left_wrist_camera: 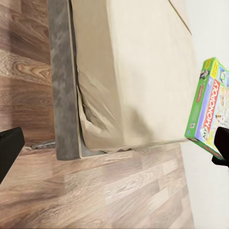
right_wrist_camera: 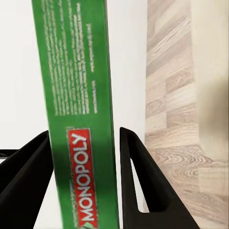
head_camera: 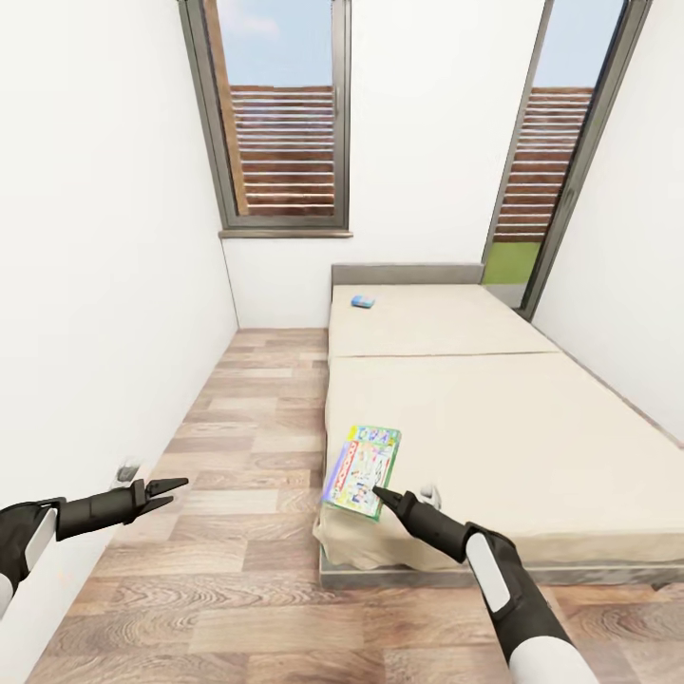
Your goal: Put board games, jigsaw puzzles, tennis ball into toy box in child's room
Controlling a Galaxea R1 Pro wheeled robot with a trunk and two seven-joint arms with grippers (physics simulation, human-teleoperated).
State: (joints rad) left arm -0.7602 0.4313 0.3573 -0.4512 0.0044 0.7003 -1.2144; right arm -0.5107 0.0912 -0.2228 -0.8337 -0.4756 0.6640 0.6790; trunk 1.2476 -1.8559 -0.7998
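A green-edged pastel board game (head_camera: 363,470), lettered "MONOPOLY", is at the near left corner of the bed (head_camera: 494,418). My right gripper (head_camera: 378,492) is shut on its right edge. In the right wrist view the green edge (right_wrist_camera: 78,95) fills the gap between the two black fingers (right_wrist_camera: 138,181). The left wrist view catches the same box (left_wrist_camera: 207,107) from the side, above the mattress corner. A smaller blue board game (head_camera: 362,301) lies near the grey headboard. My left gripper (head_camera: 171,488) hangs open over the floor, left of the bed, holding nothing.
The white wall (head_camera: 95,285) runs close along the left, leaving a strip of wood-plank floor (head_camera: 256,427) beside the bed. A small grey fitting (head_camera: 128,468) sits at the wall's foot. Tall dark-framed windows (head_camera: 285,123) stand behind the bed.
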